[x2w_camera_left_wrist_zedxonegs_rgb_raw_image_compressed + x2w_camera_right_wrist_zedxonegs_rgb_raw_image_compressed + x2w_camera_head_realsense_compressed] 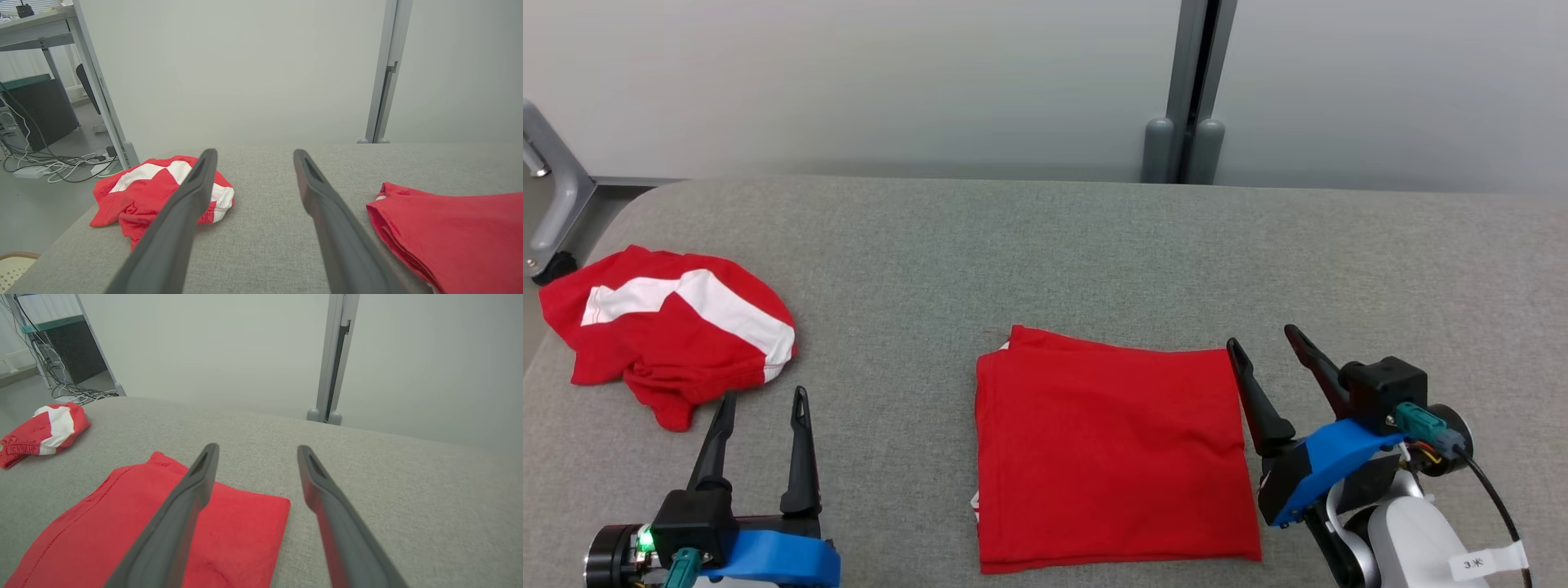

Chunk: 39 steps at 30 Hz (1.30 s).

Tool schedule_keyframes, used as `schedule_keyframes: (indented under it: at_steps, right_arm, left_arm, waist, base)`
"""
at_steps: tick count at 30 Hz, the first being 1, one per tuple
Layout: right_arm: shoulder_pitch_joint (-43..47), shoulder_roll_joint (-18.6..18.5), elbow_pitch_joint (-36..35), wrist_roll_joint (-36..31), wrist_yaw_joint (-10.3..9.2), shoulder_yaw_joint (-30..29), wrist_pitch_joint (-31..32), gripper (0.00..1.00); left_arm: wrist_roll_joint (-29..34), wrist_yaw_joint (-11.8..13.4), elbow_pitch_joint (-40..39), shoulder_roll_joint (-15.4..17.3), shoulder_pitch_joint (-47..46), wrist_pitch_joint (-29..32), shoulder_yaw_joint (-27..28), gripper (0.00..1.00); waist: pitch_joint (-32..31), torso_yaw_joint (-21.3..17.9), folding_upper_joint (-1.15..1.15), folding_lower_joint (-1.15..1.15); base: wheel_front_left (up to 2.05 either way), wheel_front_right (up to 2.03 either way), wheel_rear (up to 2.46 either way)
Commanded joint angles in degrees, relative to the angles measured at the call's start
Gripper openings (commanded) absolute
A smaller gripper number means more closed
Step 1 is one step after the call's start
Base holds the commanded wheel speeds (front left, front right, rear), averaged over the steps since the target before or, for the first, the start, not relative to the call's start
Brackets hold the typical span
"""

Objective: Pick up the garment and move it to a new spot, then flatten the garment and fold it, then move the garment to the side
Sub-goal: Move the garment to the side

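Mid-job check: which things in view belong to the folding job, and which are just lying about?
Job:
- folded red garment, centre, not yet moved aside
- left gripper and right gripper, fingers apart, empty

Lying about:
- crumpled red-and-white garment, far left, untouched (probably not this round's)
- cables on the floor
- grey post behind

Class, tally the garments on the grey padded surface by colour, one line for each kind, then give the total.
plain red folded garment: 1
red-and-white crumpled garment: 1
Total: 2
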Motion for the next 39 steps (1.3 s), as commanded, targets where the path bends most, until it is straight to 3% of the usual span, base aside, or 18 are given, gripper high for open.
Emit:
schedule_keyframes:
  at_steps: [1, 18, 27, 28, 30, 31, 39]
  right_arm:
    - [-1.09, -0.04, 1.47, -0.24, 0.01, -0.06, 0.86, 1.00]
    - [-1.22, -0.05, 17.02, 0.85, 0.01, -0.82, 5.69, 1.00]
    - [-1.24, 0.06, 20.81, 4.50, 0.02, 3.97, 5.46, 1.00]
    - [-1.47, 0.10, 21.13, 4.73, 0.02, 4.38, 5.39, 0.76]
    - [-2.12, 0.11, 21.40, 5.11, 0.03, 4.85, 4.47, 0.09]
    - [-2.55, 0.07, 21.62, 5.06, 0.03, 4.84, 4.18, 0.00]
    - [-7.33, -2.90, 21.38, 3.37, -0.03, 1.94, 1.05, 0.00]
  left_arm:
    - [-0.15, -0.24, 0.04, 0.21, -1.26, -0.15, -0.25, 1.00]
    - [-0.74, -0.15, 0.73, -0.55, -4.06, -0.15, -0.97, 1.00]
    - [-1.07, -0.39, 1.03, -0.82, -4.86, -0.15, -1.27, 1.00]
    - [-1.09, -0.39, 1.06, -0.84, -4.95, -0.15, -1.30, 1.00]
    - [-1.03, -0.34, 1.15, -0.84, -5.02, -0.15, -1.36, 1.00]
    - [-1.01, -0.36, 1.19, -0.87, -5.03, -0.15, -1.39, 1.00]
    - [-1.26, -0.45, 0.81, -1.03, -5.25, -0.14, -1.25, 1.00]
  waist:
    - [0.96, 0.95, 0.00, 0.00]
    - [4.56, 3.03, 0.00, 0.00]
    - [5.34, 2.97, 0.00, 0.00]
    - [5.39, 2.94, 0.00, 0.00]
    - [5.51, 2.89, 0.00, 0.00]
    - [5.56, 2.86, 0.00, 0.00]
    - [7.00, 1.45, 0.00, 0.00]
  base:
    - [0.00, 0.00, 0.00]
    - [0.00, 0.00, 0.00]
    - [0.00, 0.00, 0.00]
    - [0.00, 0.00, 0.00]
    - [0.00, 0.00, 0.00]
    - [0.00, 0.00, 0.00]
    - [0.00, 0.00, 0.00]
